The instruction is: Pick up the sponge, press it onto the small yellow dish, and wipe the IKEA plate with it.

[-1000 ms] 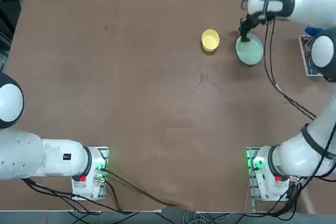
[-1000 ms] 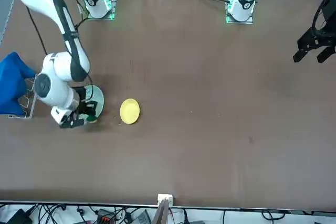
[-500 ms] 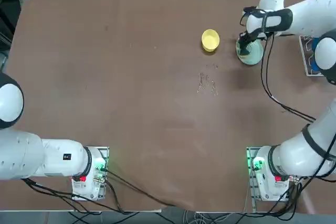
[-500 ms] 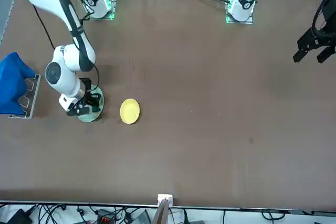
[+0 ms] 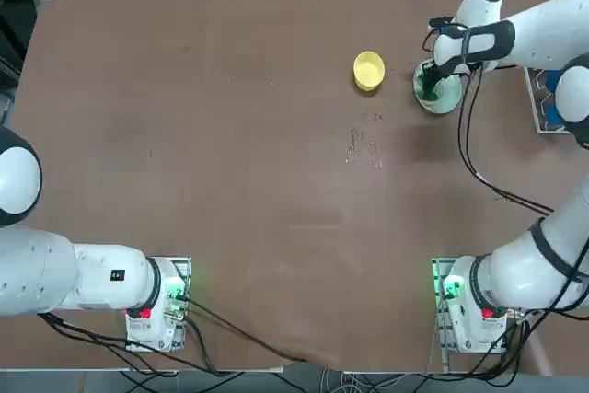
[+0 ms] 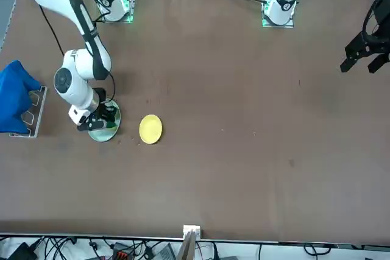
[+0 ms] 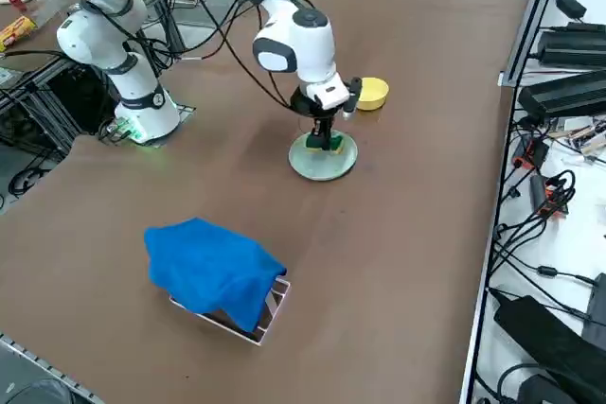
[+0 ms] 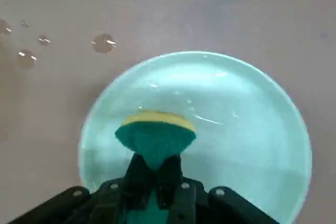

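so the right tool is clamped on the green-topped yellow foam sponge, sitting straight under it on the round pale mint plate, small yellow dish just left.

No legible text.
No lettering, label, brand or number reads on anything in any view.

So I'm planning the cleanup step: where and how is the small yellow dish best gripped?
Probably by its raised rim, coming straight down from above: the small yellow dish sits upright and open beside the IKEA plate, where the right tool presses the sponge.
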Motion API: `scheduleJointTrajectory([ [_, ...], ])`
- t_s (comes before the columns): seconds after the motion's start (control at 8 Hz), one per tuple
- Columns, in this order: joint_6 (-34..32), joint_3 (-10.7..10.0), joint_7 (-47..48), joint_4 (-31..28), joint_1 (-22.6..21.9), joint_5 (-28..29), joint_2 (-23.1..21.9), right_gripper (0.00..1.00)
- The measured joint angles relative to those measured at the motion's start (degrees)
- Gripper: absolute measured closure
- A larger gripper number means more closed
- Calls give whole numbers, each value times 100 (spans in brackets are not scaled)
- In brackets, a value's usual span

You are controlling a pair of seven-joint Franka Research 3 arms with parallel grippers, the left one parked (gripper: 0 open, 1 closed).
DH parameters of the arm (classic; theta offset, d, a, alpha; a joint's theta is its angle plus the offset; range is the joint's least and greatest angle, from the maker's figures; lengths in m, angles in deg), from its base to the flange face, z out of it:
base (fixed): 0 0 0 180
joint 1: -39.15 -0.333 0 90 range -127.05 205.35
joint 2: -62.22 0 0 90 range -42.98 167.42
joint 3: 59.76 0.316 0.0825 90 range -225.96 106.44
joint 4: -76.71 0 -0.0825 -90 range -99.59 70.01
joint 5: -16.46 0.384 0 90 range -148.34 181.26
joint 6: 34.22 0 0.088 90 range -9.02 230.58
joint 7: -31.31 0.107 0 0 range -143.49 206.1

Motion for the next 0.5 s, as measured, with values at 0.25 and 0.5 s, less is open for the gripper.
scheduleJointTrajectory([
  [0.25, 0, -3, -689, -29, 435, 0, -4, 91],
  [0.5, 2, -1, -1038, 21, 677, 0, 57, 91],
])
